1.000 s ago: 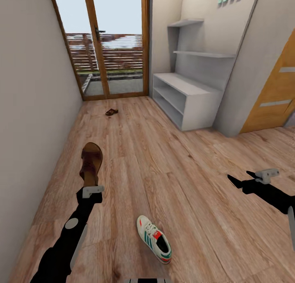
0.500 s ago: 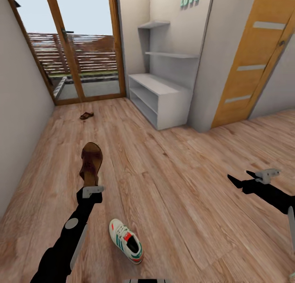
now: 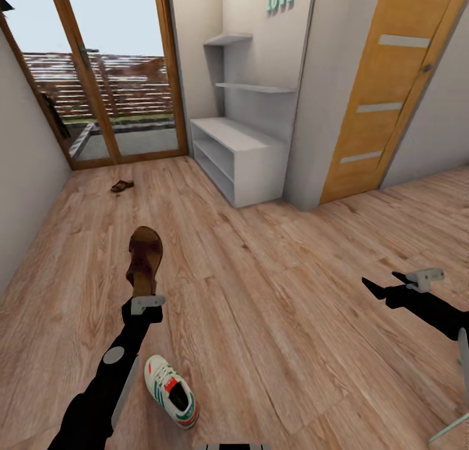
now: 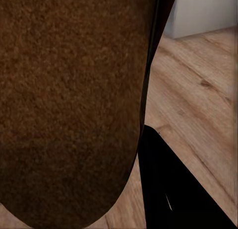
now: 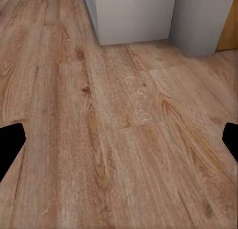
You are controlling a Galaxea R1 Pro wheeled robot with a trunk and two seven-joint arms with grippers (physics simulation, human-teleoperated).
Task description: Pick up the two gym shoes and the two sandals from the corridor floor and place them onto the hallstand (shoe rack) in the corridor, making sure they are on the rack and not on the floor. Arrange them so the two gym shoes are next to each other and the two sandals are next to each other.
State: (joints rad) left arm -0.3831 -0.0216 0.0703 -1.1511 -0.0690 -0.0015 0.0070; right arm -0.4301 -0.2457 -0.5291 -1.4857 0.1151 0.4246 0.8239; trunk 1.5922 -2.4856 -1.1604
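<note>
My left gripper (image 3: 143, 292) is shut on the heel of a dark-brown sandal (image 3: 144, 258) and holds it up above the corridor floor (image 3: 273, 294). In the left wrist view the sandal's brown footbed (image 4: 69, 105) sits right beside a black finger (image 4: 173, 194). The other sandal (image 3: 122, 186) lies far off near the glass door. One cream-white gym shoe (image 3: 170, 391) with teal stripes lies on the floor by my left arm; the second gym shoe is out of view. The light-grey hallstand (image 3: 241, 152) stands ahead against the wall. My right gripper (image 3: 381, 284) hangs open and empty over the planks.
A glass door with a wooden frame (image 3: 104, 79) closes the corridor's far end. An orange wooden door (image 3: 384, 98) stands right of a grey wall corner (image 3: 306, 111). A grey wall (image 3: 19, 196) bounds the left side. The hallstand's end panel (image 5: 134, 15) is ahead of the right gripper.
The whole picture has shifted left, so the camera has turned right; the hallstand, far sandal and gym shoe sit further left in view. Both arms hold the same pose, sandal still gripped.
</note>
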